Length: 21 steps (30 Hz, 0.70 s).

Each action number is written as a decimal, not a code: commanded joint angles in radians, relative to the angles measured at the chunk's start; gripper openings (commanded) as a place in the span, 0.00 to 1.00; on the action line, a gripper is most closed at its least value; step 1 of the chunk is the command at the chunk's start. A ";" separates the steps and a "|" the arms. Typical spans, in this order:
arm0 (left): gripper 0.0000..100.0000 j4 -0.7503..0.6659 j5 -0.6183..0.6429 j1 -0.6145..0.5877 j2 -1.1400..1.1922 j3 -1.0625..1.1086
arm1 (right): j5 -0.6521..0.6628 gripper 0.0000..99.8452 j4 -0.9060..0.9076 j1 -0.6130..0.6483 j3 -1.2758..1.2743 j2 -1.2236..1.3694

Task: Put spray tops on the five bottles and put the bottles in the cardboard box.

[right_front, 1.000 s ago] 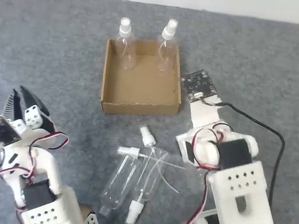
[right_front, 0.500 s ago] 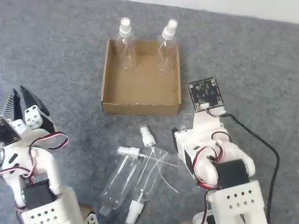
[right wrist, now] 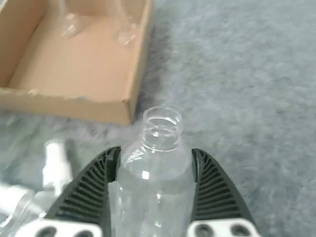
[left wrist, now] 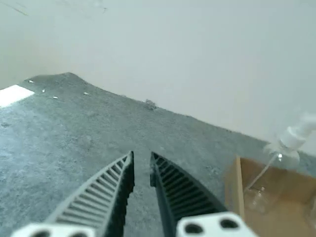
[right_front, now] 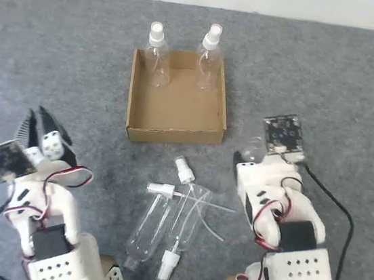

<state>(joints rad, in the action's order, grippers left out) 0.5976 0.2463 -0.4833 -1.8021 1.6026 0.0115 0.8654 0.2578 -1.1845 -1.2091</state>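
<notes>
Gripping an uncapped clear bottle (right wrist: 157,173) by its shoulders, right gripper (right wrist: 154,154) sits near the cardboard box (right_front: 174,137) front corner. Left gripper (left wrist: 141,158): narrow gap, holding nothing. Two capped bottles (right_front: 157,61) stand inside the box. Loose bottles (right_front: 149,227) and spray tops (right_front: 184,170) lie on the carpet.

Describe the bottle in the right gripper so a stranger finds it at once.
Start at the cardboard box. Beside its near right corner, the right gripper holds one clear bottle. Unlike the two bottles in the box, it has no spray top: its neck is open.
</notes>
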 commanded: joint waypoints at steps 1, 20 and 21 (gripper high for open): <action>0.05 0.078 -0.086 0.089 -0.018 -0.071 | -0.037 0.02 -0.101 -0.077 -0.048 -0.108; 0.05 0.273 -0.301 0.345 -0.014 -0.174 | -0.100 0.01 -0.140 -0.165 -0.084 -0.143; 0.05 0.287 -0.331 0.379 -0.014 -0.174 | -0.106 0.01 -0.140 -0.165 -0.084 -0.143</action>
<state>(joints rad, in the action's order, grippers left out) 0.8462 -0.0038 -0.1918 -1.8021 1.4952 -0.0637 0.7610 0.1166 -1.2766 -1.3272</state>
